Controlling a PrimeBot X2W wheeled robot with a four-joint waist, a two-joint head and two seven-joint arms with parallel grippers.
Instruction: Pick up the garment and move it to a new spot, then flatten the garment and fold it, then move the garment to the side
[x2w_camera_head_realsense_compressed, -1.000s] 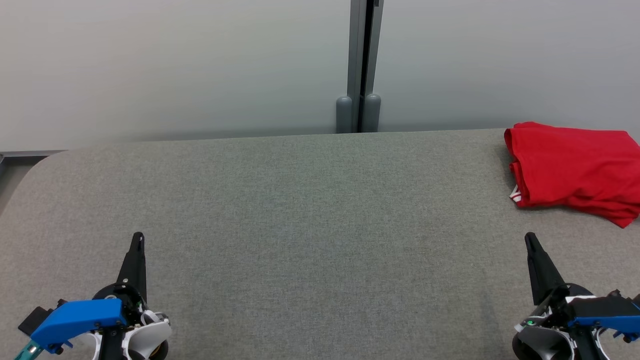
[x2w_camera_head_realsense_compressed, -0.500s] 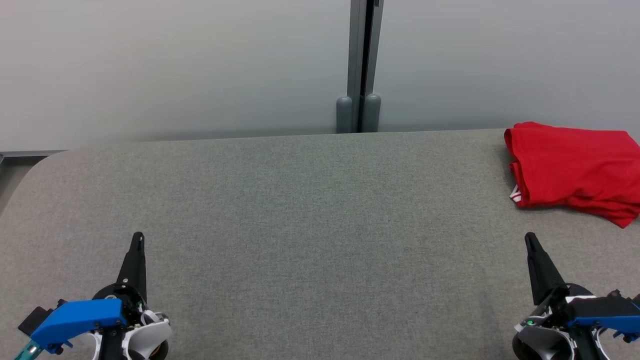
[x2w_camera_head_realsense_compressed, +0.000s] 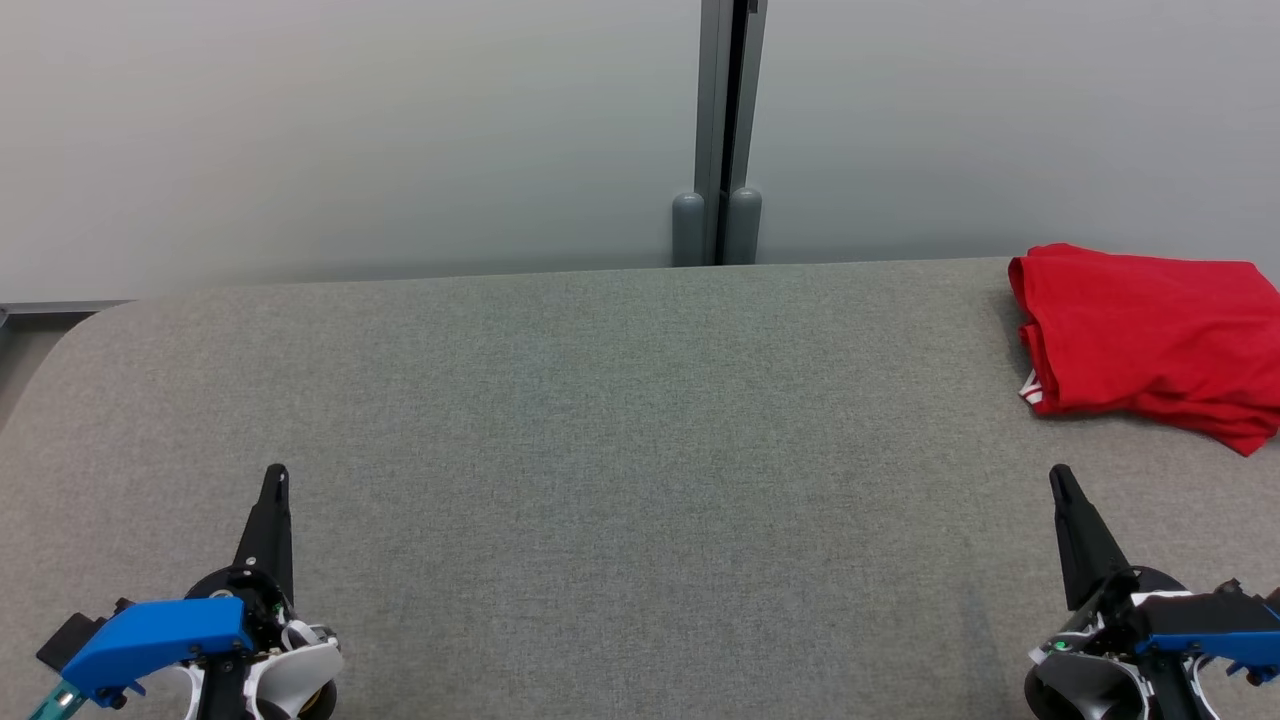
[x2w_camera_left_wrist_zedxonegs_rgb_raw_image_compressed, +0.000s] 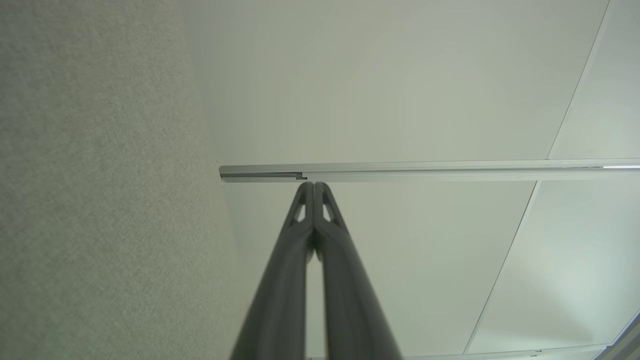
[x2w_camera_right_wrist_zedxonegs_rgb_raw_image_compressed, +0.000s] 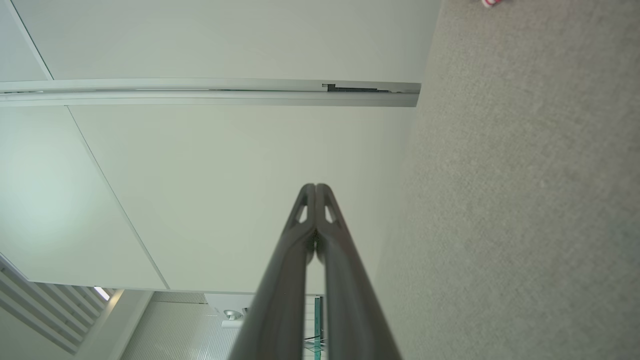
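Operator: Change since a second ago?

Observer: None. The garment (x2w_camera_head_realsense_compressed: 1150, 340), both arms and the camera sit just as they did in the two earlier pictures.

Operator: Where is the garment?

Observer: It is a red bundle, folded over itself, at the far right of the grey table (x2w_camera_head_realsense_compressed: 620, 420). It lies close to the far edge, and its right side is cut off by the picture's border. A bit of white trim shows at its near left corner.

Operator: And the grippers?

Observer: The left gripper (x2w_camera_head_realsense_compressed: 277, 472) is low on the left and the right gripper (x2w_camera_head_realsense_compressed: 1058, 474) low on the right, both pointing away from the robot. Each has its fingers pressed together with nothing between them. The right one is near the garment but clear of it, with bare cloth between tip and hem.

Operator: Room to move?

Observer: Plenty. The fabric top lies bare between the two grippers and out to the far edge, which runs along the pale wall (x2w_camera_head_realsense_compressed: 350, 130). The far left corner is rounded. A grey post (x2w_camera_head_realsense_compressed: 728, 130) stands behind the table at mid-width.

Operator: What do the wrist views add?

Observer: They show the fingertips meeting: the left pair (x2w_camera_left_wrist_zedxonegs_rgb_raw_image_compressed: 313, 186) touches at the tip with a thin slit lower down, and the right pair (x2w_camera_right_wrist_zedxonegs_rgb_raw_image_compressed: 315, 187) does the same. The left wrist view has tabletop on its left and wall panels with a metal rail beyond. The right wrist view has tabletop on its right, and a scrap of red and white (x2w_camera_right_wrist_zedxonegs_rgb_raw_image_compressed: 491, 2) at its top edge.
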